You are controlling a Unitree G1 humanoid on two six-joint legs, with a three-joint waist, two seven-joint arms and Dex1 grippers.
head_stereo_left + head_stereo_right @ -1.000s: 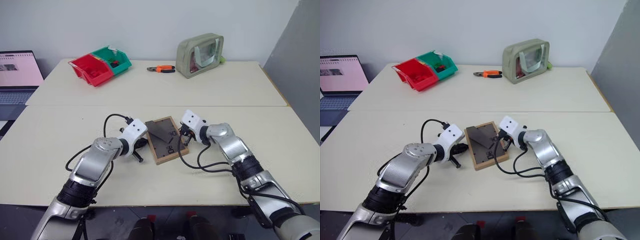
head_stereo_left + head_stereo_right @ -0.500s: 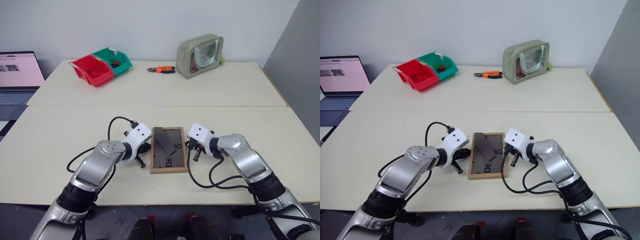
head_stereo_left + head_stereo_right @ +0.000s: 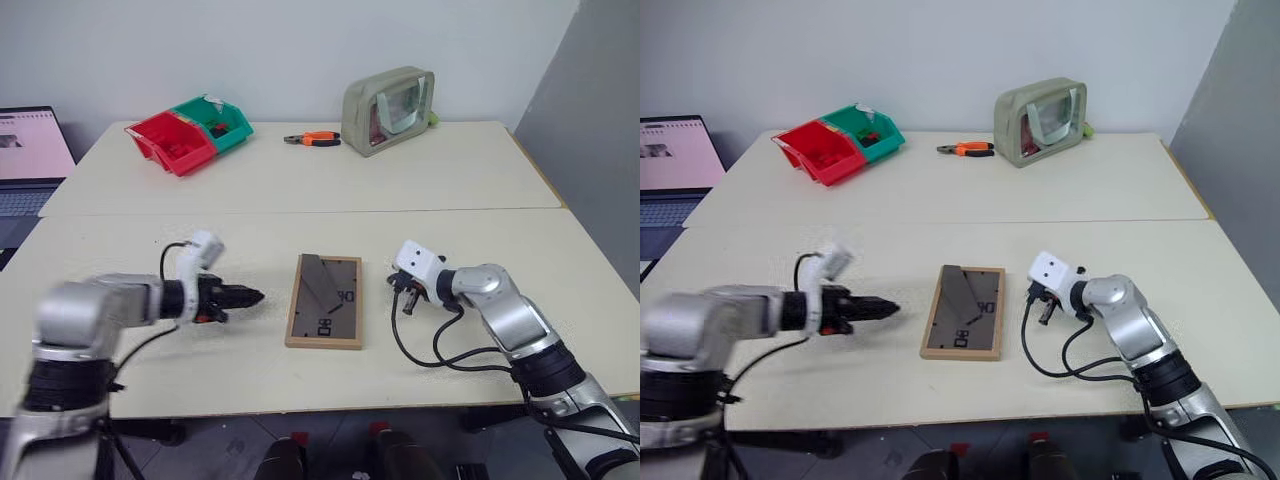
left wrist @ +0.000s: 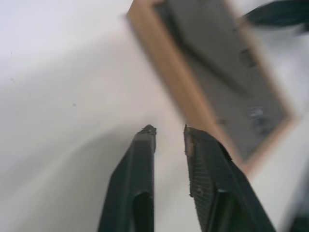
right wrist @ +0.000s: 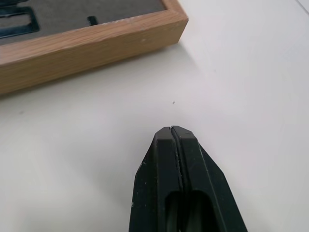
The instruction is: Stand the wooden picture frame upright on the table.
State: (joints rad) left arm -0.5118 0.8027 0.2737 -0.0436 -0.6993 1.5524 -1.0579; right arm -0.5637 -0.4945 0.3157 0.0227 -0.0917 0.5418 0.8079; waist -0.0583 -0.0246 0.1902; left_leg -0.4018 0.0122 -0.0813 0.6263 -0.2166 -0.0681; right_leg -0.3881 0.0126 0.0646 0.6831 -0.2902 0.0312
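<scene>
Wooden, light-brown and rectangular, the picture frame [image 3: 324, 301] lies flat on my cream-beige bench [image 3: 400, 190], dark back panel up, between my two end effectors with bare bench all round it. From my head, my left end effector [image 3: 252, 295] points at the frame's left edge, apart from it; my right end effector [image 3: 406, 305] hangs beside its right edge, touching nothing.

My left wrist shows two black fingers [image 4: 137, 159] slightly parted, empty, the frame blurred beyond.

My right wrist shows fingers [image 5: 166, 154] pressed together, empty, the frame's corner in view, the rest cut off.
</scene>
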